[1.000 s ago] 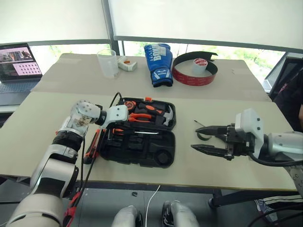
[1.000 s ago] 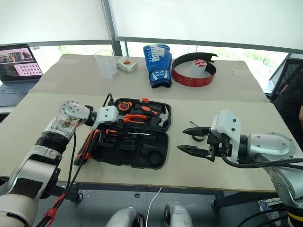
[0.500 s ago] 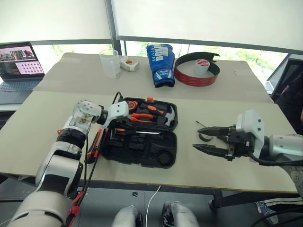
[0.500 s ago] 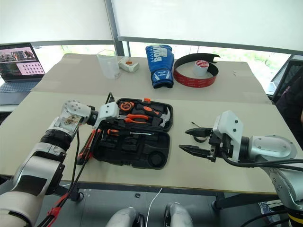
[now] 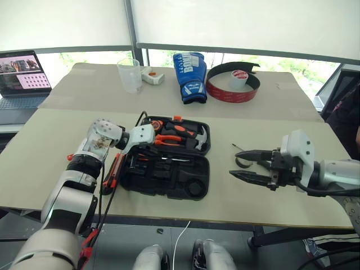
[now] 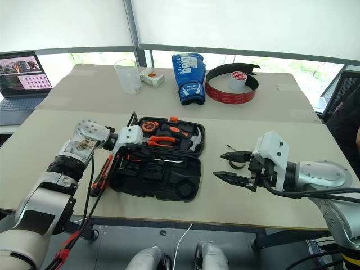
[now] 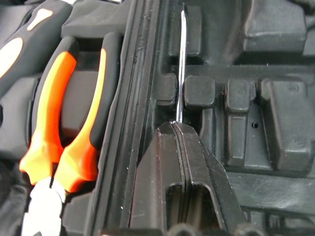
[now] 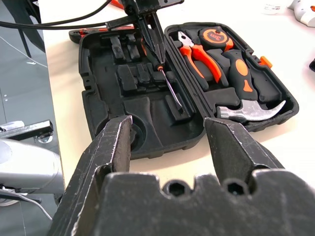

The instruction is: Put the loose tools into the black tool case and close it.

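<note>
Silver-grey arms with black ribbed joints and black cables, white wrist housings, the left hand (image 7: 179, 147) and right hand (image 5: 248, 165) each with two black fingers.

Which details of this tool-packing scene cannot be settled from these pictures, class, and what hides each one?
- Screwdriver: left wrist view, the shut left gripper hides its handle.
- Small dark tape roll: eye views, partly behind the open right gripper.
- Tools beside the black tool case: left eye view, the left arm and cables cover them; kinds and count unclear.

Left claw (image 7: 179, 129) moved slightly right: now shut on top of screwdriver (image 7: 180, 64) in case (image 5: 169, 177).
</note>
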### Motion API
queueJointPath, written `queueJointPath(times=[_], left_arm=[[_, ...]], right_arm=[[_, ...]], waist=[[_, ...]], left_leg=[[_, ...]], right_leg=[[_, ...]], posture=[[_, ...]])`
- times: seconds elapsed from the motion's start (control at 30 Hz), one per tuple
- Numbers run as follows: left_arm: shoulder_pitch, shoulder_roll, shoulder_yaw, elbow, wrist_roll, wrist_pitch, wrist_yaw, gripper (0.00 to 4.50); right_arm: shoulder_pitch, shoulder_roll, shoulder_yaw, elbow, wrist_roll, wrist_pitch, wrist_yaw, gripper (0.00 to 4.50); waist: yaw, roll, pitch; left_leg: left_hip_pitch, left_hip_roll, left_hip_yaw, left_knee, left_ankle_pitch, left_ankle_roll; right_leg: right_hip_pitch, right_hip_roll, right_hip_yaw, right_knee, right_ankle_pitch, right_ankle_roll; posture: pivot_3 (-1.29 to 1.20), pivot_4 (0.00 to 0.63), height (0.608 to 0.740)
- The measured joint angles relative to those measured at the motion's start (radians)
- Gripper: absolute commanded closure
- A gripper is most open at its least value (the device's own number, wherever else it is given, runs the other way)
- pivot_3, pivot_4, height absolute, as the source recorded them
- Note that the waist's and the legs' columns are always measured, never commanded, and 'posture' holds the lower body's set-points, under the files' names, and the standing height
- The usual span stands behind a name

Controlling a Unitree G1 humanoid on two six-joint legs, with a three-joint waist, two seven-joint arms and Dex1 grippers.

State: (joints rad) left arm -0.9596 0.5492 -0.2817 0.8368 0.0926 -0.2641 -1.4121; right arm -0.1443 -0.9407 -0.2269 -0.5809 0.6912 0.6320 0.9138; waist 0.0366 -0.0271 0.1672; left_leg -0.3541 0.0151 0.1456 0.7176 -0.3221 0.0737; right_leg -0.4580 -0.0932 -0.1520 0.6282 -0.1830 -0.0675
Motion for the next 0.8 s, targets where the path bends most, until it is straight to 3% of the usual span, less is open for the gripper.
queueJointPath(times=[0.17,0.27,0.37,0.6,0.63,0.8], left_arm=[[-0.015,-0.009,-0.013,0.044,0.021,-0.058,0.044,4.46],[-0.018,-0.014,0.024,0.046,-0.023,0.043,0.012,3.81],[-0.005,0.011,0.075,-0.021,-0.119,0.209,-0.088,2.71],[0.11,0.153,0.221,-0.556,-0.429,0.731,-0.153,0.24],[0.124,0.17,0.224,-0.624,-0.464,0.795,-0.158,0.01],[0.191,0.199,0.218,-0.83,-0.568,0.939,-0.144,0.0]], right_arm=[[0.001,0.0,-0.001,-0.001,0.0,0.0,-0.006,1.2],[0.031,0.0,-0.017,-0.009,0.0,0.003,-0.023,1.2],[0.075,0.0,-0.065,-0.006,0.0,0.021,-0.037,1.2],[0.174,-0.043,-0.145,0.178,-0.086,-0.003,0.0,1.2],[0.172,-0.053,-0.144,0.224,-0.107,-0.019,0.005,1.2],[0.058,-0.09,-0.04,0.476,-0.257,-0.146,0.051,1.2]], waist=[[0.001,0.0,-0.001],[-0.001,0.0,-0.001],[-0.004,-0.001,0.0],[-0.018,-0.001,0.0],[-0.018,-0.001,0.0],[-0.024,-0.001,0.0]], left_leg=[[0.001,0.0,0.0,0.0,0.0,0.0],[0.0,0.0,0.0,0.0,0.0,0.0],[-0.003,0.0,0.0,0.0,0.0,0.0],[-0.003,0.0,0.0,0.003,0.0,0.001],[-0.003,0.0,0.0,0.003,0.0,0.001],[0.0,0.0,0.0,0.001,0.0,-0.001]], right_leg=[[0.001,0.0,0.0,0.001,0.0,0.001],[-0.001,0.0,0.0,0.001,0.0,0.001],[-0.003,0.001,-0.001,0.001,0.0,0.001],[-0.001,0.0,0.001,0.0,0.0,0.001],[0.0,0.0,0.001,0.0,0.0,0.002],[0.0,0.0,0.002,0.001,0.0,0.003]], posture=[[0.0,0.15,0.727],[0.0,0.15,0.727],[0.0,0.15,0.727],[0.0,0.15,0.727],[0.0,0.15,0.727],[0.0,0.15,0.727]])
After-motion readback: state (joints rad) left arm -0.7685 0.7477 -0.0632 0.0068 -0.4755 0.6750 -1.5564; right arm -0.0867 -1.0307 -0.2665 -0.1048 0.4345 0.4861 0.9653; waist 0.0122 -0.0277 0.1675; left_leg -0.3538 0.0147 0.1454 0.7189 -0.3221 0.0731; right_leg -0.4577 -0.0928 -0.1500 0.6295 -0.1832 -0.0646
